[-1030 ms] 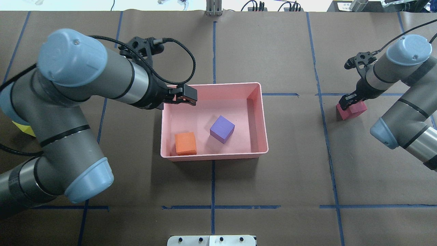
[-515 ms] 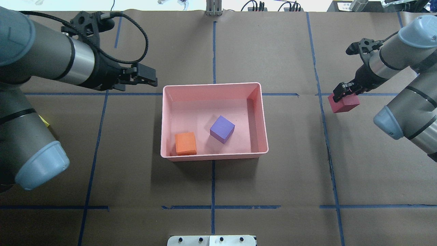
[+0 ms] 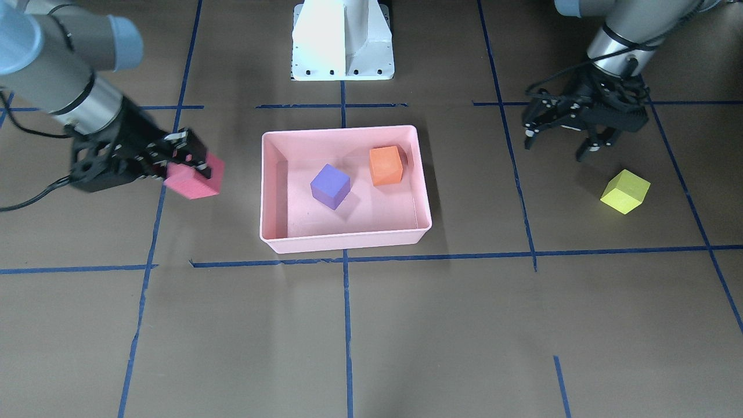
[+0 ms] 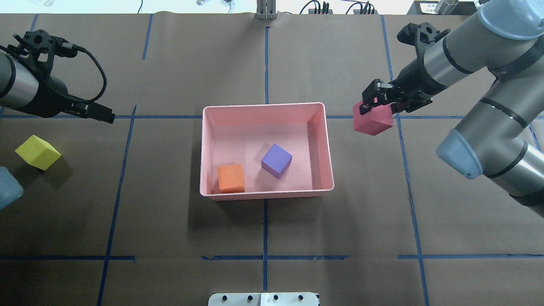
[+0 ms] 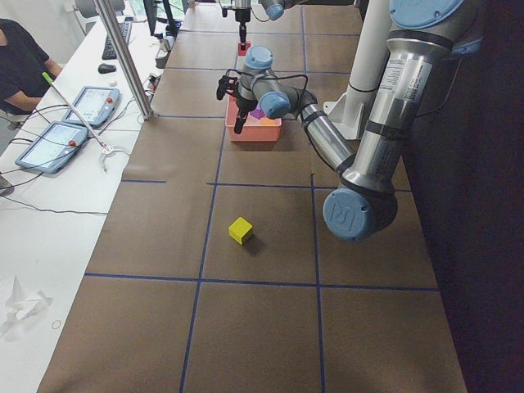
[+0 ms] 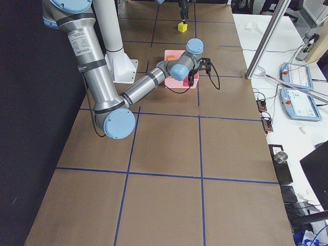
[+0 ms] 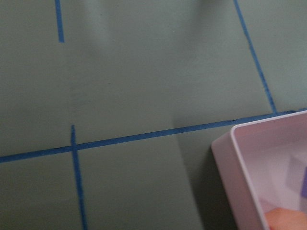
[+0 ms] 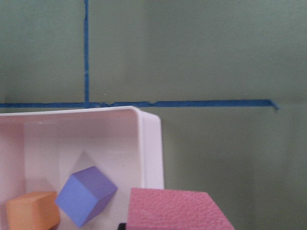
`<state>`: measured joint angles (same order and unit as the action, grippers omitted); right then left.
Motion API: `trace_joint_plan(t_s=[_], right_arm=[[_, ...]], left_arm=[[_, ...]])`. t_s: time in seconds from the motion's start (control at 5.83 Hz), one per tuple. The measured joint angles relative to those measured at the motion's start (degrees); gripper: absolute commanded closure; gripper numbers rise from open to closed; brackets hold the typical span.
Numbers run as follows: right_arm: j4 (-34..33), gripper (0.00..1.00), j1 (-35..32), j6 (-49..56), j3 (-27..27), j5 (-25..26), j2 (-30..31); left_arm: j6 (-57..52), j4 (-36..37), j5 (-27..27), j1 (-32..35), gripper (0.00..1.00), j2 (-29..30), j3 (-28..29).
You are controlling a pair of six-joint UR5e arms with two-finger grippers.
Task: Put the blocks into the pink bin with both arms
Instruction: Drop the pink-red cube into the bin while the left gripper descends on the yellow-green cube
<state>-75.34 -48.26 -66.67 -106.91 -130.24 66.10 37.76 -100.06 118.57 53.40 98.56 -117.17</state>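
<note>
Brown-papered desk [image 4: 340, 221], blue tape grid. Pink bin [image 4: 267, 194] at centre holds orange block [image 4: 230, 178] and purple block [image 4: 276, 160]. Right arm [image 4: 442, 63]: jaws clamped on red block [image 4: 372, 120], aloft just outside bin's right wall. Left arm [image 4: 25, 91]: jaws spread, empty, near yellow-green block [image 4: 37, 151] lying on desk, well apart from bin. Step in hand: carrying red; next likely needs travel over bin's free floor, then release

Bin: we see the pink bin [image 3: 345, 244] holding a purple cube [image 3: 329, 184] and an orange cube [image 3: 386, 165].
Right gripper [image 3: 194, 168]: clamped on a red cube [image 3: 194, 183] beside the bin.
Left gripper [image 3: 556, 145]: fingers spread, near a yellow-green cube [image 3: 625, 191].
</note>
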Motion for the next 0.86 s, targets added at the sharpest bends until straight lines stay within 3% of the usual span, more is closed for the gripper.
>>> trace_joint_plan(t_s=[0.34, 0.51, 0.69, 0.86], right_arm=[[-0.05, 0.96, 10.88, -10.47, -0.53, 10.74, -4.22], [-0.06, 0.54, 13.06, -11.39, -0.37, 13.06, -4.53], [-0.07, 0.02, 14.91, -11.65, -0.07, 15.29, -4.47], [-0.07, 0.01, 16.14, -11.71, 0.21, 17.02, -4.37]], left_arm=[[-6.59, -12.08, 5.97, 3.55, 0.01, -5.51, 9.71], [-7.47, -20.87, 8.96, 5.25, 0.01, -7.04, 16.04], [-7.77, -25.71, 12.12, 7.27, 0.00, -7.52, 20.04], [-7.94, -27.16, 14.09, 8.90, 0.01, -7.61, 21.79]])
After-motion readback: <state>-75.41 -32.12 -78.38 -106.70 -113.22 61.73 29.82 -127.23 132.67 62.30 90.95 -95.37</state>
